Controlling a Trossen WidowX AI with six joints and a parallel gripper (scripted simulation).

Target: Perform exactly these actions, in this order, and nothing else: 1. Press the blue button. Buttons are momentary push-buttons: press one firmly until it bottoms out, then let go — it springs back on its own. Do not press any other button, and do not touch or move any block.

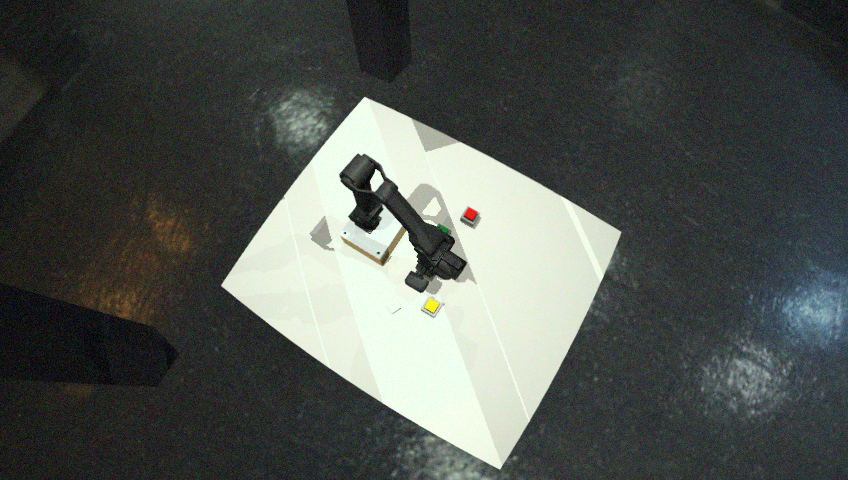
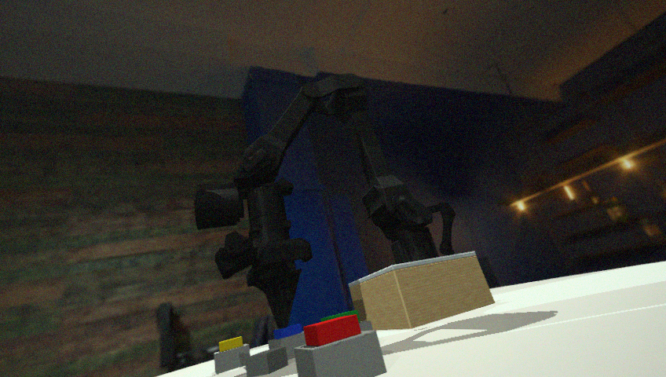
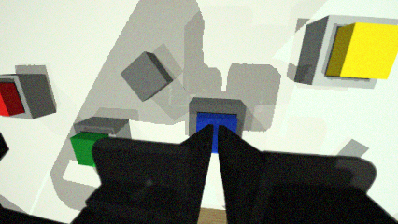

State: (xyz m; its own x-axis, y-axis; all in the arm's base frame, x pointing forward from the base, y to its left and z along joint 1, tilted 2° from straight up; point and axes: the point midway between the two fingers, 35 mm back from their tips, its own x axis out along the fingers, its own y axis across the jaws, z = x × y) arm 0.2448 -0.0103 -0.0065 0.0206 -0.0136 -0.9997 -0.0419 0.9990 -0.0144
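The blue button [image 2: 291, 331] [image 3: 216, 119] is a blue cap in a grey housing. In the top view the arm hides it. My gripper [image 2: 281, 326] [image 3: 215, 130] points down and is shut with nothing between its fingers. In the wrist view its tips overlap the blue cap near its middle. In the exterior view the tips are right at the top of the cap; whether they touch it I cannot tell. The cap stands above its housing in the exterior view.
A green button [image 1: 443, 228] [image 3: 83, 150], a red button [image 1: 470, 213] [image 2: 332, 331] [image 3: 9, 99] and a yellow button [image 1: 432, 305] [image 2: 231, 344] [image 3: 369, 51] stand around it. A grey block [image 2: 267, 362] [image 3: 144, 75] lies between the red and blue buttons. A small pale block [image 1: 393, 308] [image 3: 353, 147] lies near the yellow one.
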